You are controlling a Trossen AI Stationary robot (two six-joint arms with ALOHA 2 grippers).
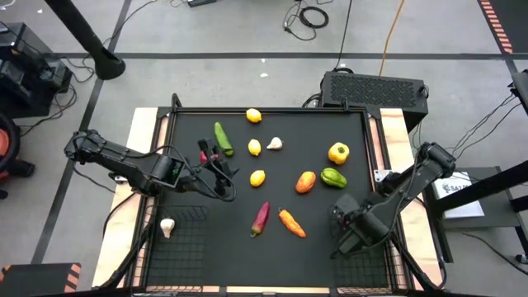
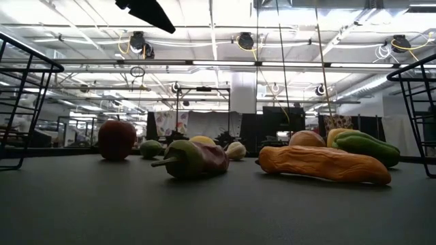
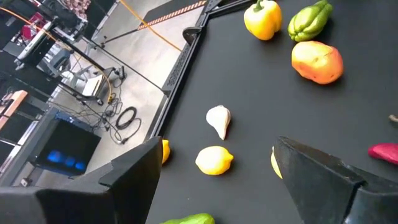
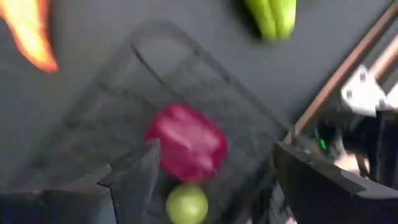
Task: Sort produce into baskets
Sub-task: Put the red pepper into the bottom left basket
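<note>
Toy produce lies on the black tabletop: three lemons [image 1: 254,115] [image 1: 255,148] [image 1: 257,177], a cucumber [image 1: 223,139], a garlic [image 1: 275,143], a yellow pepper [image 1: 338,153], a green pepper [image 1: 333,177], an orange fruit [image 1: 305,181], a dark red chili [image 1: 261,219] and a carrot [image 1: 291,223]. A red apple [image 2: 116,139] sits beside my left gripper [image 1: 221,175], which is open and empty above the table's left half. My right gripper [image 1: 342,239] is open above the right basket [image 1: 367,256], which holds a red piece [image 4: 186,149] and a green round piece [image 4: 186,204]. A garlic [image 1: 167,227] lies in the left basket [image 1: 186,247].
The two wire baskets take up the table's near corners; their walls show at the sides of the low view [image 2: 27,102] [image 2: 415,102]. A raised rim [image 1: 272,110] runs round the table. A black box [image 1: 375,87] stands behind the far right edge.
</note>
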